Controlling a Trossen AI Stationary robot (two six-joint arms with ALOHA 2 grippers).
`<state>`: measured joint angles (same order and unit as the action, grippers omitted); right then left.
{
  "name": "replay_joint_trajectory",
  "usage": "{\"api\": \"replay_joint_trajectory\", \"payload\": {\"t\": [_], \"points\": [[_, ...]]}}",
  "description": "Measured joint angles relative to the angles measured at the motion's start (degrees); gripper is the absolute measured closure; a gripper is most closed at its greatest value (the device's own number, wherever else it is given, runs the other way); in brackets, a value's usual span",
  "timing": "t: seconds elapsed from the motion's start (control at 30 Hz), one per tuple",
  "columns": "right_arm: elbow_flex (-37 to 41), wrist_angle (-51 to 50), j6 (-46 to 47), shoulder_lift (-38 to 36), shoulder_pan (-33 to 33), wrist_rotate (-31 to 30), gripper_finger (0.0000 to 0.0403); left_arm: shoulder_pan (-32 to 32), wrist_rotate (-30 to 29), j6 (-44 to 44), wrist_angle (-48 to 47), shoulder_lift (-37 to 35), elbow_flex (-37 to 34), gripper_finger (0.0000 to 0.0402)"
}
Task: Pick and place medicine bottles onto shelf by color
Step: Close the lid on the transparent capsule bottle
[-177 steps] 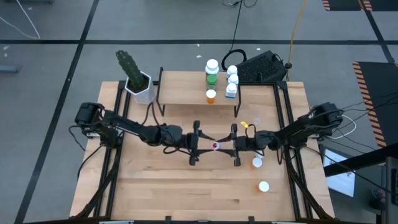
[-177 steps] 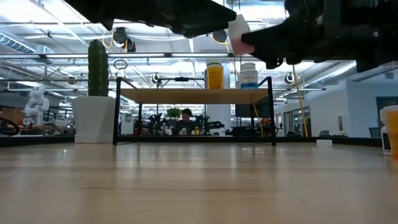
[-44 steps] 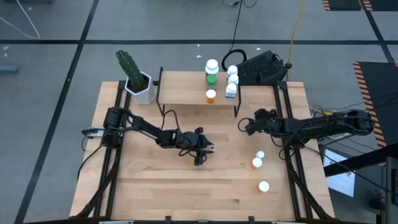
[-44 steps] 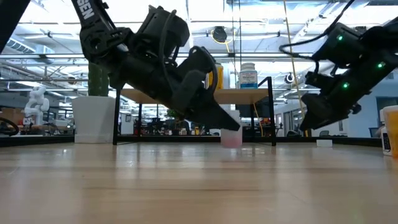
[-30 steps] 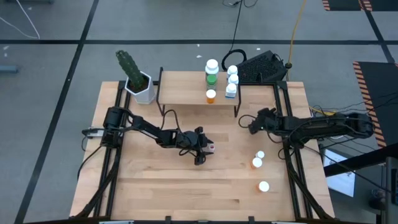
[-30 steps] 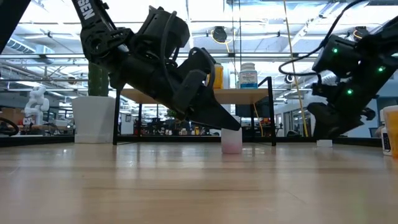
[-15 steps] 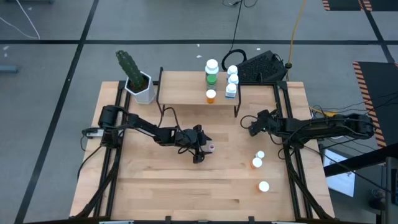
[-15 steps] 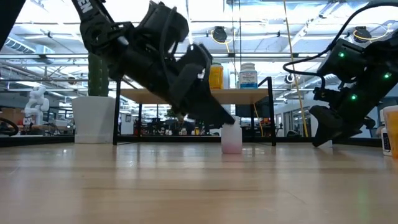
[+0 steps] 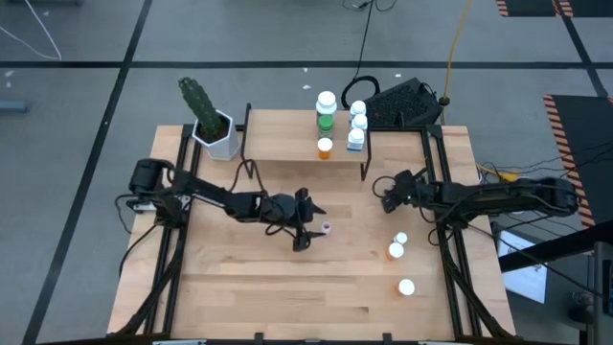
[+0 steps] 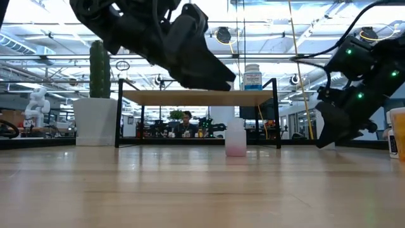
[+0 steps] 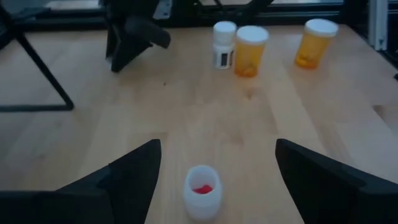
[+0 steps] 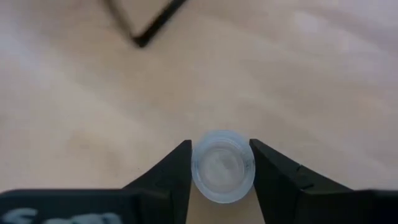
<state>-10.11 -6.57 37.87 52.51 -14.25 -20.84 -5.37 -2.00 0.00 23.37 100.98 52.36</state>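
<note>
L gripper (image 9: pixel 308 222) – fingers spread wide, nothing held, raised off table just beside a small uncapped pinkish bottle (image 10: pixel 235 140). Bottle upright mid-table, apart from the fingers, in front of shelf (image 9: pixel 287 146).

R gripper (image 12: pixel 219 163) low on table's right side, near shelf's right leg – fingers either side of a clear round cap (image 12: pixel 222 165), touching or nearly; firm grip – can't tell.

On shelf: green bottle (image 9: pixel 326 110), orange bottle (image 9: pixel 325 148), three blue-white bottles (image 9: pixel 356 129) in a row. Still on table, right: three capped bottles (image 9: pixel 397 259), two orange.

Cactus pot (image 9: pixel 217 136) at shelf's left.
</note>
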Motion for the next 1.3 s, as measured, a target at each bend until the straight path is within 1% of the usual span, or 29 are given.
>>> {"api": "replay_joint_trajectory", "payload": {"t": [0.13, 0.3, 0.43, 0.53, 0.73, 0.9, 1.0, 1.13, 1.23, 1.3], "points": [[0.0, 4.3, -1.9, -2.5, 0.1, 6.6, 0.0268, -0.6, -0.4, 1.6, 0.2, -0.6, 0.0, 0.0082], [0.0, 12.9, -5.0, -4.6, 0.5, 18.0, 0.0267, -1.5, -5.2, 5.3, 0.3, -0.6, 0.0, 0.0082], [0.0, 21.3, -6.4, -4.9, 3.1, 22.6, 0.0267, -2.0, -6.1, 7.7, 0.7, -0.1, 0.0, 0.0083], [0.0, 26.7, -7.6, -4.9, 5.4, 24.1, 0.0267, -2.8, -6.0, 9.3, 2.9, -0.1, 0.0, 0.0091], [0.0, 34.6, -8.8, -4.7, 10.0, 24.1, 0.0266, -4.0, -6.1, 11.4, 6.4, 1.0, 0.0, 0.0126], [-0.4, 40.6, -10.0, -3.1, 12.8, 24.1, 0.0266, -4.5, -6.1, 12.8, 10.9, 3.1, 0.0, 0.0153], [-2.3, 41.4, -11.0, -1.4, 13.9, 24.1, 0.0266, -4.4, -6.2, 13.1, 11.6, 3.8, 0.4, 0.0159], [-6.8, 40.0, -13.4, 1.0, 14.8, 24.2, 0.0266, -4.4, -6.2, 14.0, 11.6, 3.8, 1.8, 0.016], [-11.0, 37.8, -15.8, 2.5, 14.5, 27.4, 0.0266, -4.4, -6.2, 15.6, 11.2, 3.8, 3.8, 0.016], [-13.8, 35.7, -17.3, 3.4, 14.3, 29.6, 0.0266, -4.3, -6.1, 17.4, 8.8, 3.8, 6.0, 0.016]]}}
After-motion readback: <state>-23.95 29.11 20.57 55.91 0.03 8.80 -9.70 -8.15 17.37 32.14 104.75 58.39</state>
